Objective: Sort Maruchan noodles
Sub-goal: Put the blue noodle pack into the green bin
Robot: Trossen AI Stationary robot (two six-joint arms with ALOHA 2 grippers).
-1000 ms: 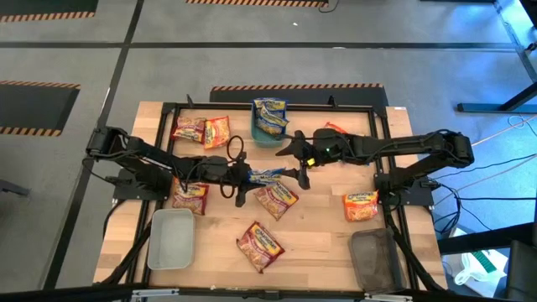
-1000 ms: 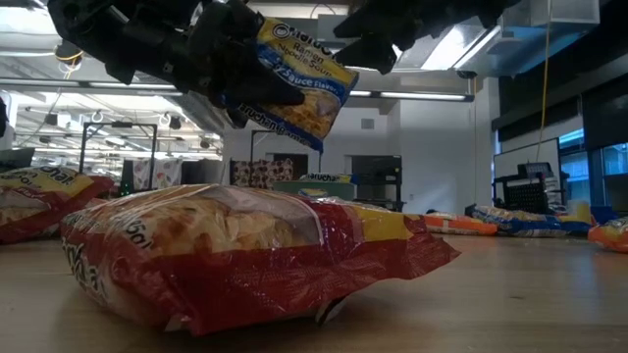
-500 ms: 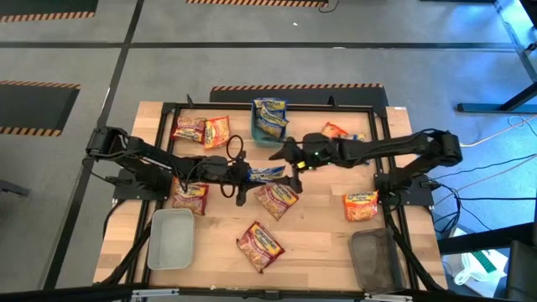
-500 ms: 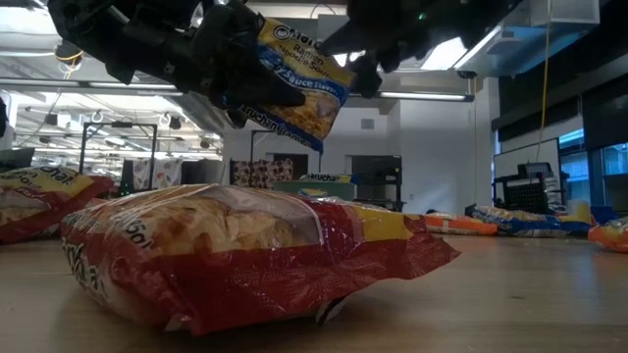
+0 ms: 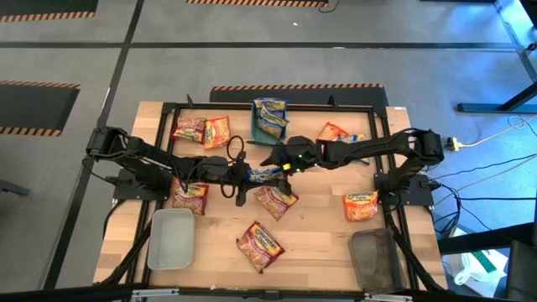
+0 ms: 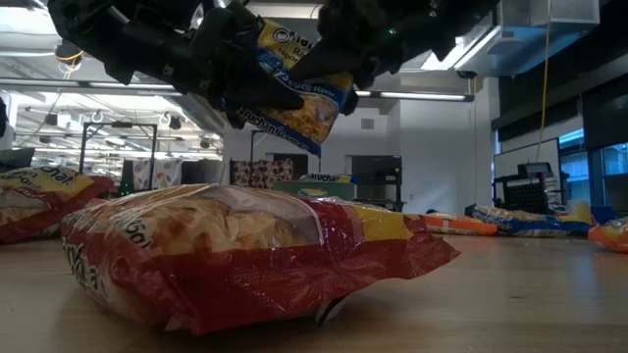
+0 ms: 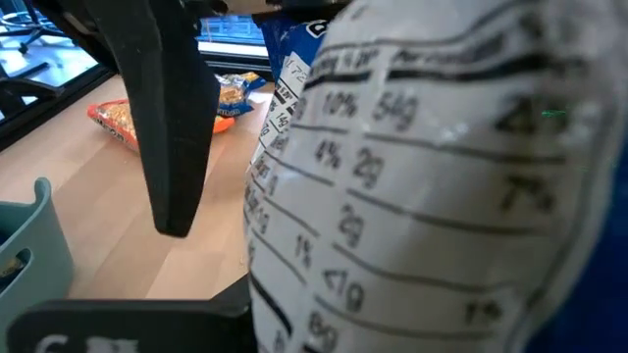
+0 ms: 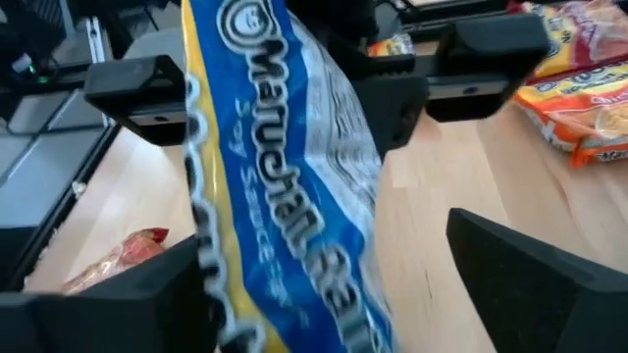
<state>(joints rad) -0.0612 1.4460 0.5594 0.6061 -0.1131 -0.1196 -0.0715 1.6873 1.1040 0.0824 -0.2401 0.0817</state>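
While aloft: blue packet (image 5: 267, 174) hangs mid-table above a red packet (image 5: 276, 200).
Left gripper (image 5: 243, 175): clamped on the packet's end.
Right gripper (image 5: 281, 159): fingers spread around the other end, not closed.
Handling: light, crinkly, slippery film, brittle noodles; pinch the flat seam.

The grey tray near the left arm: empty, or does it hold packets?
Empty. The high view shows the grey tray with a bare floor; the nearest red packet lies on the table beside it.
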